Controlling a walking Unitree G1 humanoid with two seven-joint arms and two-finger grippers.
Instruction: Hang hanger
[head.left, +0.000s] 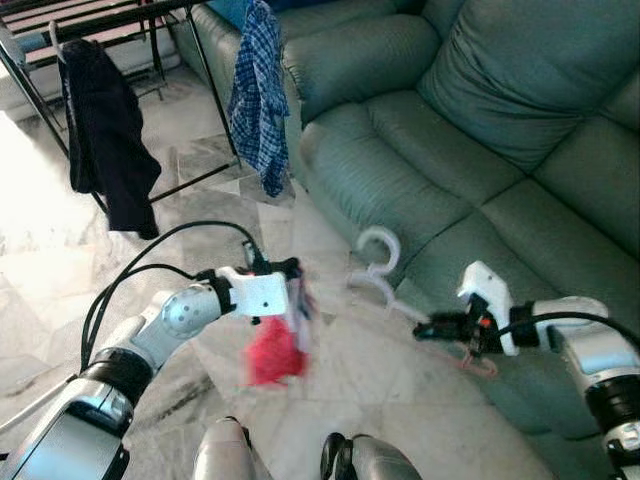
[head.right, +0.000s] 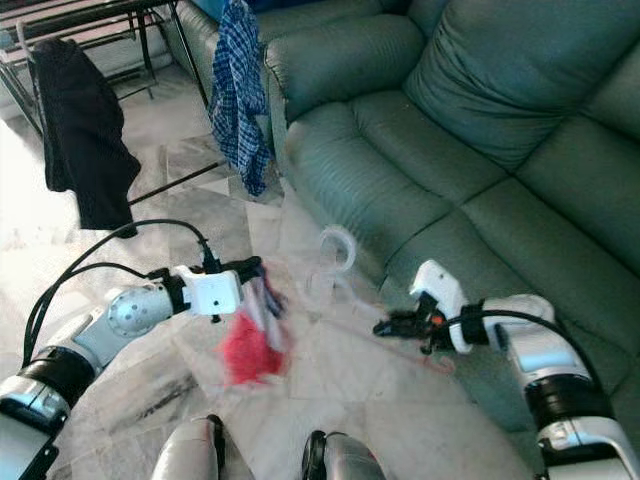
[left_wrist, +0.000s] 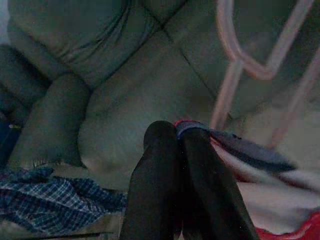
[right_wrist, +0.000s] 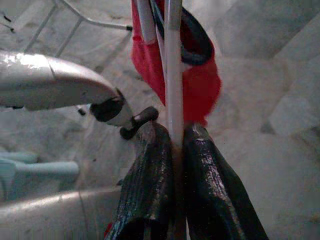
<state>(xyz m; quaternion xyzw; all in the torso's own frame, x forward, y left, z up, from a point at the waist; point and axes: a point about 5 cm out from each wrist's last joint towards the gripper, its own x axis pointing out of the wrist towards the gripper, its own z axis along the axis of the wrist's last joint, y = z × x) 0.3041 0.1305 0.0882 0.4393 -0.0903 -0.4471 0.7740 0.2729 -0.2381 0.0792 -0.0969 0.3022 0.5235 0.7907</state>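
Note:
A pale plastic hanger (head.left: 380, 262) hangs in the air between my two arms, hook upward, just in front of the sofa's edge. My right gripper (head.left: 422, 328) is shut on its thin bar (right_wrist: 174, 75). A red garment (head.left: 272, 355) with white and blue trim dangles from my left gripper (head.left: 298, 290), which is shut on the garment's edge (left_wrist: 220, 140). The garment hangs a little left of the hanger (left_wrist: 235, 55), and in the right wrist view the red cloth (right_wrist: 200, 85) lies right behind the bar.
A green sofa (head.left: 480, 120) takes up the right side. At the back left stands a dark drying rack (head.left: 120, 15) carrying a black garment (head.left: 105, 130) and a blue plaid shirt (head.left: 258, 90). Marble floor (head.left: 200, 200) lies in between.

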